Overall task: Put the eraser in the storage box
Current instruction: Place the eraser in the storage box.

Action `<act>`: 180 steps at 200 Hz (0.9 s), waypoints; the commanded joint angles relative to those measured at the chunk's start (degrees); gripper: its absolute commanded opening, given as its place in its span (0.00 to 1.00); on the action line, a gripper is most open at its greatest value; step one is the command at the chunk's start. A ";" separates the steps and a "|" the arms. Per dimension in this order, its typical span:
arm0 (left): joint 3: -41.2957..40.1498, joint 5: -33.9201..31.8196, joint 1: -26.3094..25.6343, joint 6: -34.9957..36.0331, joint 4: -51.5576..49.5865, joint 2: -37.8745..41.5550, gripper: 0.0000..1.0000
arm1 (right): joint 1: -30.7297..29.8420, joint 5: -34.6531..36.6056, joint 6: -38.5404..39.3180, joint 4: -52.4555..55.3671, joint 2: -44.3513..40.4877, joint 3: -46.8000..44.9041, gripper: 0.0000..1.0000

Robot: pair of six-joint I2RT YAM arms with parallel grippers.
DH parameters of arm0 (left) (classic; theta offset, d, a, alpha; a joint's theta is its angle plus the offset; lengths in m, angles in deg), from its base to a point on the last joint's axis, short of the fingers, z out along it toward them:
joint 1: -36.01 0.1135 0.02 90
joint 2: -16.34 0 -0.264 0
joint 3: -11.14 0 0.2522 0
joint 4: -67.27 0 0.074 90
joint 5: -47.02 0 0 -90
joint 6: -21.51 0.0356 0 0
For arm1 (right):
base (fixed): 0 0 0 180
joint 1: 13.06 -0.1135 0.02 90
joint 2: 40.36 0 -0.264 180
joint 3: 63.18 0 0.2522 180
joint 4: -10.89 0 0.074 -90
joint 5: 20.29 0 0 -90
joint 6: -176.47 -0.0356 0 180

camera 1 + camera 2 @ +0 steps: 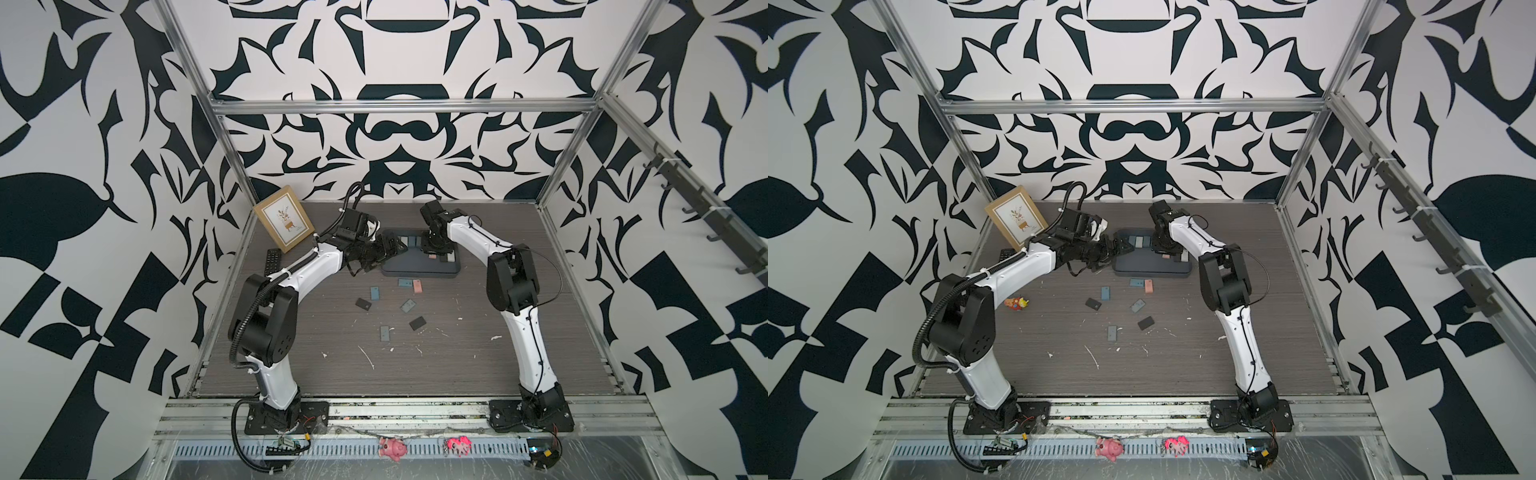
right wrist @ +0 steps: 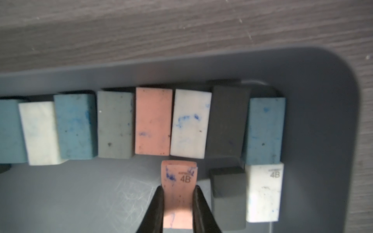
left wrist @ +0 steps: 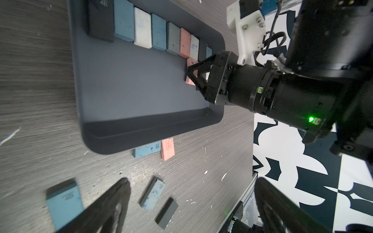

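Pink eraser [image 2: 178,175], stamped 4B, blue ink smears. It sits inside the storage box [image 2: 323,131], toward the box's right end. It is pinched across its width between the two fingers of the right pincer [image 2: 178,190], with the stamped end sticking out past the fingertips. Cannot tell whether it rests on the box floor or hangs just above it. The left wrist view shows the same eraser [image 3: 189,80] at the tip of the right pincer [image 3: 189,70], over the storage box [image 3: 131,86].

The eraser's free end points at a row of erasers [image 2: 115,125] standing side by side along the box's far rim. It stops just short of the row's pink and white pieces, leaving a narrow gap. Just beside it, toward the box's right end, is a black eraser [image 2: 228,193]. A white eraser [image 2: 264,191] comes next, against the black one.

Left pincer [image 3: 192,182]: fingers spread wide, nothing between them. In both top views it is at the box's left end [image 1: 395,246] [image 1: 1121,246].

The box [image 1: 419,272] lies mid-width, toward the far edge of the worktop [image 1: 478,353]. Seven loose erasers [image 1: 408,306] are scattered on the worktop in front of the box's near rim. A picture frame [image 1: 283,224] leans at the far left corner, with a remote [image 1: 273,262] just in front of it.
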 commanded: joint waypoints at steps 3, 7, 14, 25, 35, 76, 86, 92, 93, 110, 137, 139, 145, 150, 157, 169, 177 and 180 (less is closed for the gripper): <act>0.79 0.78 0.29 0.47 0.14 -0.82 0.99 | -0.18 1.33 0.51 0.90 -3.32 -1.22 0.22; 0.71 0.74 0.29 0.47 0.20 -0.73 0.99 | -0.18 1.42 0.51 0.86 -3.49 -1.42 0.22; 0.70 0.77 0.29 0.47 0.22 -0.68 0.99 | -0.18 1.72 0.51 0.78 -3.64 -1.66 0.22; 0.62 0.79 0.29 0.43 0.22 -0.68 0.99 | -0.18 2.17 0.51 0.77 -3.81 -1.94 0.23; 0.68 0.76 0.29 0.43 0.22 -0.60 0.99 | -0.18 2.42 0.67 0.84 -3.77 -1.97 0.23; 0.52 0.63 0.29 0.47 0.13 -0.33 0.99 | -0.25 3.27 0.95 1.35 -3.28 -1.24 0.28; 0.44 0.68 0.25 0.47 0.13 -0.24 0.99 | -0.18 3.58 0.95 1.57 -3.40 -1.04 0.29; 0.35 0.67 0.29 0.47 0.13 -0.20 0.99 | -0.18 3.74 1.02 1.60 -3.49 -1.17 0.30; 0.31 0.64 0.29 0.47 0.13 -0.18 0.99 | -0.18 3.77 0.99 1.58 -3.50 -1.16 0.30; 0.34 0.70 0.29 0.47 0.15 -0.24 0.99 | -0.19 3.89 1.26 1.72 -3.84 -1.29 0.32; 0.37 0.68 0.27 0.38 0.06 -0.24 0.99 | -0.18 3.95 1.63 1.91 -4.21 -0.90 0.34; 0.33 0.65 0.26 0.38 0.05 -0.24 0.99 | -0.18 3.95 1.65 2.02 -4.21 -0.87 0.34; 0.35 0.69 0.28 0.38 0.06 -0.16 0.99 | -0.23 4.18 1.69 2.37 -4.21 -0.61 0.35; 0.34 0.54 0.29 0.38 0.04 -0.16 0.99 | -0.26 4.21 1.74 2.66 -4.32 -0.38 0.35; 0.35 0.54 0.22 0.38 -0.03 -0.07 0.99 | -0.27 4.17 1.91 2.95 -4.31 -0.22 0.36; 0.35 0.44 0.29 0.46 -0.12 0.10 0.99 | -0.27 4.21 1.92 3.06 -4.64 -0.17 0.36; 0.35 0.43 0.29 0.51 -0.26 0.17 0.99 | -0.34 4.21 1.92 3.18 -4.90 -0.16 0.37; 0.35 0.36 0.29 0.55 -0.35 0.18 0.99 | -0.33 4.22 2.00 3.22 -4.96 -0.14 0.37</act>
